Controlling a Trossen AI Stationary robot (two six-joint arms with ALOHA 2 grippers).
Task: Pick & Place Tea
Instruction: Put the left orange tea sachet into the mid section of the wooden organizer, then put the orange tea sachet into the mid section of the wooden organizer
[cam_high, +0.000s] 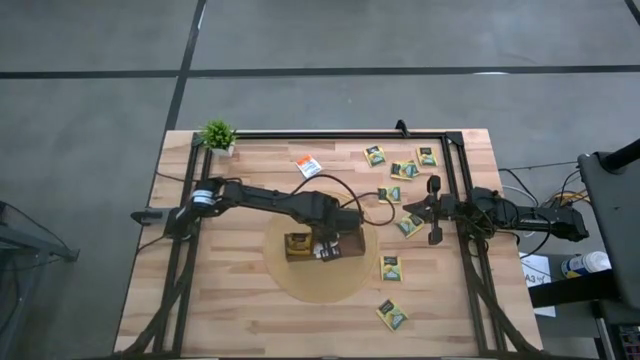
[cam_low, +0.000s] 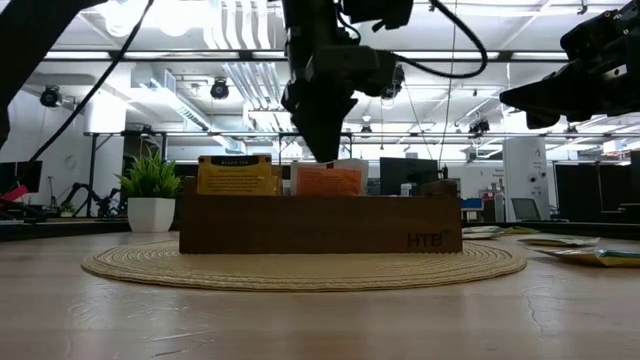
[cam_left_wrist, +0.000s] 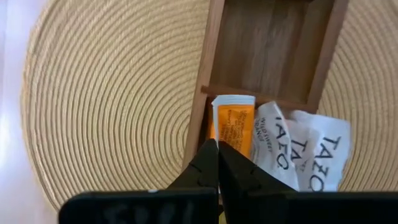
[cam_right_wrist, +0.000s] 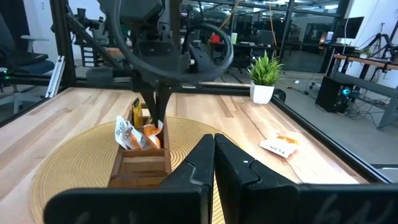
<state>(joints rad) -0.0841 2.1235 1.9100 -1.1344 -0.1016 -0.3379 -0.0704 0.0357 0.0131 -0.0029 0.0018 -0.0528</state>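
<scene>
The tray (cam_left_wrist: 267, 50) is cut off; some print on the sachets (cam_high: 392, 267) is readable.

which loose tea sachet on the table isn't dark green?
The white-and-orange sachet, lying alone near the plant; the other loose ones are dark green with yellow.

We list a long brown wooden tray (cam_high: 300, 246) with dividers, stamped with letters on its side, resting on a round woven straw mat (cam_high: 300, 285). We add a small green potted plant (cam_high: 217, 135) in a white pot at the far corner of the pale wooden table (cam_high: 230, 320).
</scene>
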